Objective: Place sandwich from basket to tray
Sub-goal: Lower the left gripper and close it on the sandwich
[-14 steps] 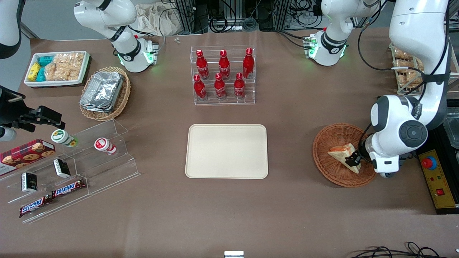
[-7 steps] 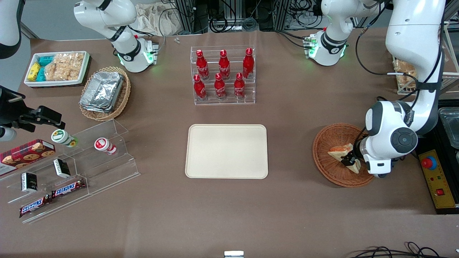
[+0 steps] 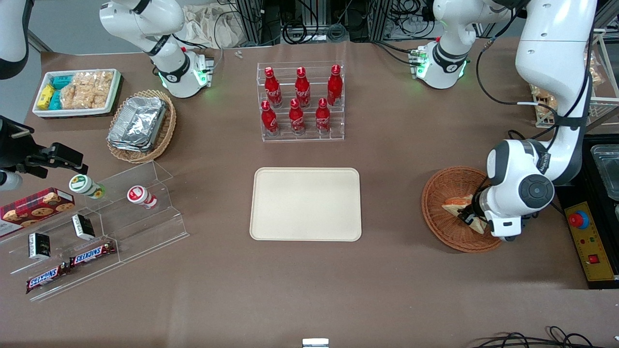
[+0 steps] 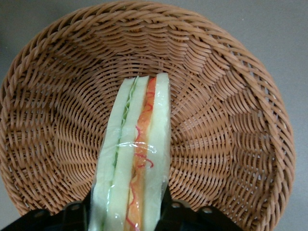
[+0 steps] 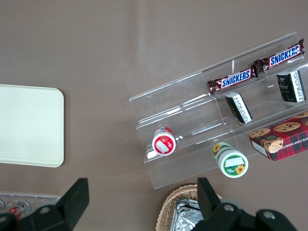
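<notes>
The table (image 3: 396,159) is covered in a matte brown cloth. At the working arm's end of it, a round, shallow, reddish-brown woven wicker basket (image 3: 442,193) is seen, and in it a triangular wedge of pale white bread with a red-orange filling stripe, a clear-wrapped sandwich (image 3: 454,205). The left arm's hand (image 3: 468,216) is lowered into the basket and clenched on the sandwich: in the left wrist view the wedge (image 4: 137,159) is shown gripped between the two dark fingers (image 4: 77,214), its layered edge turned toward the camera above the basket's weave (image 4: 226,120). The sandwich is still touching the basket floor.

A flat cream-beige rectangular tray with rounded corners and a low rim (image 3: 305,204) is laid at the table's middle, well apart from the basket.

Farther from the front camera than the tray, a clear acrylic stepped rack holding six red bottles (image 3: 301,101) is set. Toward the parked arm's end, a paler tan wicker basket stacked with crinkled silver foil trays (image 3: 140,125), a white bin of snacks (image 3: 77,92) and a clear tiered display stand (image 3: 104,227) with chocolate bars, small cups and a biscuit box are arranged. At the table's edge farthest from the front camera, dark cables and metal framing (image 3: 309,21) are visible.
</notes>
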Motion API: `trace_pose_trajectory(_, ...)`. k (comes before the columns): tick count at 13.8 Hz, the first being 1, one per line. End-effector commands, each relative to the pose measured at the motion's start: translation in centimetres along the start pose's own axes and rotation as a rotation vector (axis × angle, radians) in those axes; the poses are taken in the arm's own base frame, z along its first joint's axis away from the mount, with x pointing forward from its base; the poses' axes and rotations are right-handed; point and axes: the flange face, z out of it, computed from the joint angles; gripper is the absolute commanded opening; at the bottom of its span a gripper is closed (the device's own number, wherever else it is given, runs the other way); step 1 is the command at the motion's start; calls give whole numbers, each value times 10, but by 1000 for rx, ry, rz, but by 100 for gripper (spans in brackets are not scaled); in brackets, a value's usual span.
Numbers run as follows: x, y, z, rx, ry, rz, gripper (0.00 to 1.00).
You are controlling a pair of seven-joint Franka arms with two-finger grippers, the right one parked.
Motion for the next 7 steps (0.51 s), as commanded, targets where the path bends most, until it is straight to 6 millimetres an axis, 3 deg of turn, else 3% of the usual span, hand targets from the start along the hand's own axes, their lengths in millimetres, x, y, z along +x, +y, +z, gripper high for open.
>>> trace_pose_trajectory(1,-1,2,-10,-6,28,-14,0)
trace_pose_trajectory(3,1,0,-32,-5,32,-7,0)
trace_pose_trajectory(7,3,-10,-116,43,7,103,0)
